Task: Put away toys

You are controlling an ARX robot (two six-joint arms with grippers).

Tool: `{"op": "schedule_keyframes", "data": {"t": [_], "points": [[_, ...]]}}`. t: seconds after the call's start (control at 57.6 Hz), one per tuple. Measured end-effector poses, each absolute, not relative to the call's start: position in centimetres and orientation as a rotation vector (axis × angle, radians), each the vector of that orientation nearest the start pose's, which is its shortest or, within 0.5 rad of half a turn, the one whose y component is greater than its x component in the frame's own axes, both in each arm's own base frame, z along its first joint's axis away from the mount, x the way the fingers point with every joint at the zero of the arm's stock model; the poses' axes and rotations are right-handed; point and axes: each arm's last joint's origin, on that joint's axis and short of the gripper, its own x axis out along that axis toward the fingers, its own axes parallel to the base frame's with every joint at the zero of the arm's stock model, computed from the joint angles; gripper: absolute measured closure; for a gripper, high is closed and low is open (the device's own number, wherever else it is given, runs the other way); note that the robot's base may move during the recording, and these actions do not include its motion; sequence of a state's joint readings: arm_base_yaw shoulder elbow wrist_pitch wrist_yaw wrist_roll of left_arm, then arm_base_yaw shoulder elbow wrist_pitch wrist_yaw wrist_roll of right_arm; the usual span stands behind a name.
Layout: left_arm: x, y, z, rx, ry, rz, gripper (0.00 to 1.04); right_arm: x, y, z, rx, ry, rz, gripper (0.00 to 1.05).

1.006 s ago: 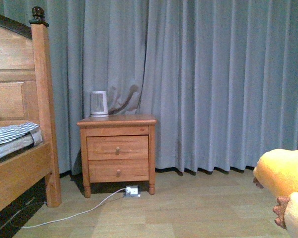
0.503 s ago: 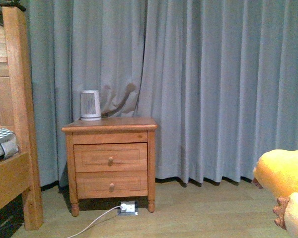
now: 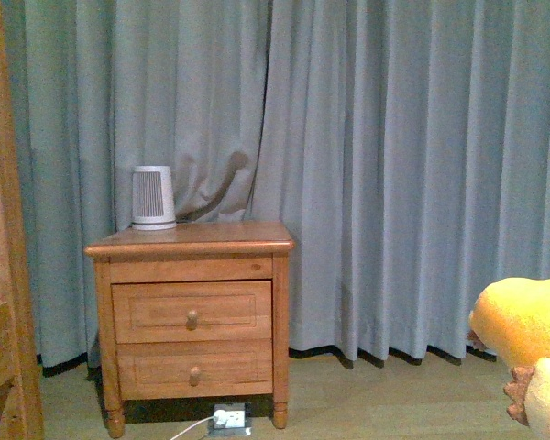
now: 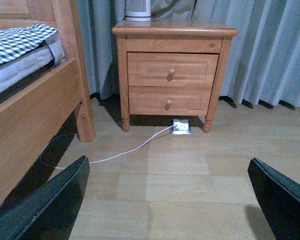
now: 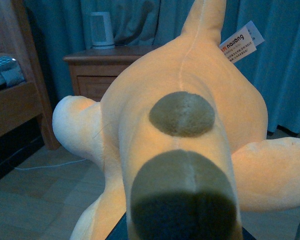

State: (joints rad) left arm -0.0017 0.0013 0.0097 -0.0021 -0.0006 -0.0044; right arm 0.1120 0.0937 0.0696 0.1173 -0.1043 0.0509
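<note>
Looking at your front view, the plush toy shows at the 4 o'clock edge, well apart from the nightstand at 8 o'clock. Your left wrist view shows the left gripper spread wide, holding nothing. Your right wrist view is filled by the plush toy; how the right gripper's jaws stand cannot be told.

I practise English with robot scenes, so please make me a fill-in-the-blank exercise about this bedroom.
1. The nightstand has ___ drawers.
2. The white device stands on ___ of the nightstand.
3. The left gripper is ___ and holds nothing.
4. The plush toy shows at the ___ edge of the front view.
Missing words: two; top; open; right.
</note>
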Motion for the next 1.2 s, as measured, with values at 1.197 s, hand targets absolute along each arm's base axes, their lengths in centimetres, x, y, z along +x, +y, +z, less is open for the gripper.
{"op": "schedule_keyframes", "data": {"t": [1.197], "points": [[9.72, 0.0, 16.65, -0.004, -0.007, 0.0, 0.06, 9.87, 1.41, 19.13, 0.051, -0.088, 0.214, 0.95]]}}
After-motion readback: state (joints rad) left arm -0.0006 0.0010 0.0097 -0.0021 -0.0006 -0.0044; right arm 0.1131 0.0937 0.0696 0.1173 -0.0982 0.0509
